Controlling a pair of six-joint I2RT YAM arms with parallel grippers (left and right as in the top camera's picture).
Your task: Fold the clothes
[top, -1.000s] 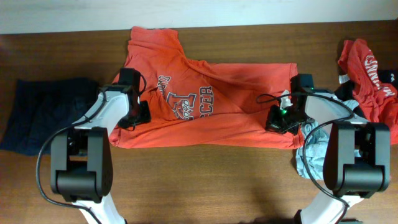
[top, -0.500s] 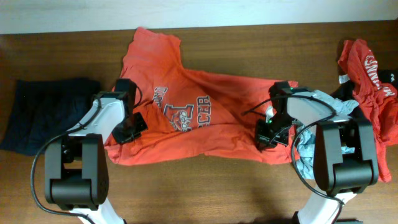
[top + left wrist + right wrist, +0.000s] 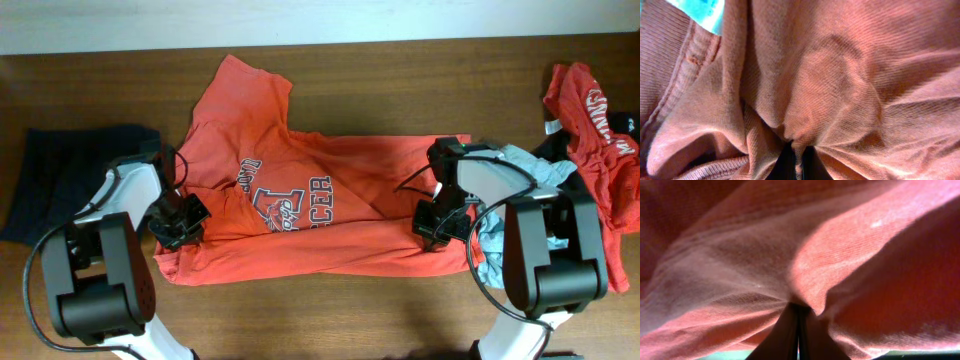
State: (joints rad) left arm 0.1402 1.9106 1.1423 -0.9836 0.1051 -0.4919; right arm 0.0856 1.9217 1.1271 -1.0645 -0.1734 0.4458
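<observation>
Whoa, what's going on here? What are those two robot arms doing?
Two robot arms are folding clothes. The left gripper and the right gripper each pinch the orange T-shirt, one at each end, as it lies spread and wrinkled on the table. A dark garment sits at the left; a red tee and a pale blue garment sit at the right.

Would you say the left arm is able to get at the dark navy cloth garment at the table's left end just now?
Probably not yet: the left pincer is shut on the orange-red short-sleeved T-shirt. The dark navy garment lies close beside it, nothing between.
</observation>
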